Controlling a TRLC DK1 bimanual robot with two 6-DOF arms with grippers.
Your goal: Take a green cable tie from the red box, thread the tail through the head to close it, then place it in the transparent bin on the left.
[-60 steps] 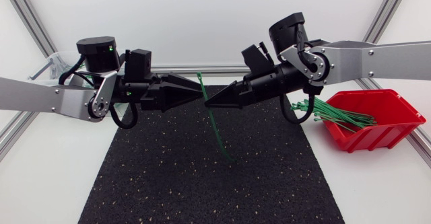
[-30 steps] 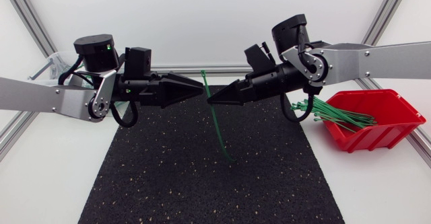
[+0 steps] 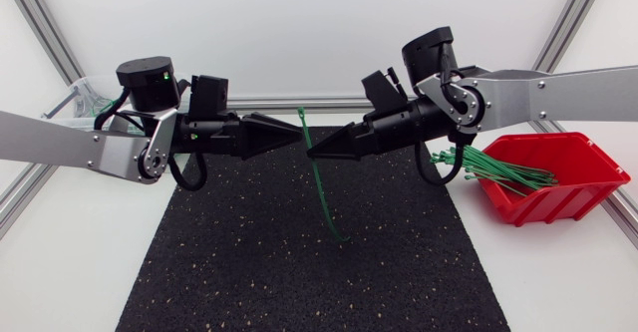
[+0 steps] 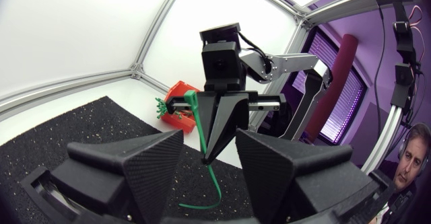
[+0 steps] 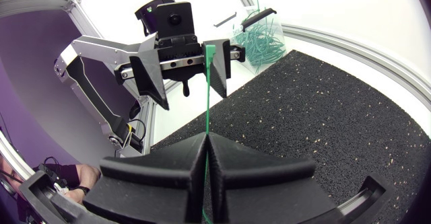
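Right pincer is pressed together on a green cable tie, pinching it a little below its top end. Left pincer is spread wide and holds nothing. The two pincers point at each other, tip close to tip, up above the black mat.

From the head view, the left pincer looks like one dark wedge, so the gap does not show there. The left wrist view shows the gap well: the tie and the tip of the right pincer sit just ahead of it, in line with the space between its two fingers. From the right wrist view, the tie stands straight up out of the closed fingers, and its top end shows in front of one finger of the left pincer. I cannot tell if the left fingers touch it.

The head view and the left wrist view show the whole tie. Its long tail hangs down under the right pincer and curls near the mat.

Behind the right pincer is the red box with a bunch of green ties. Behind the left pincer is the clear bin, and the right wrist view shows green ties inside it.
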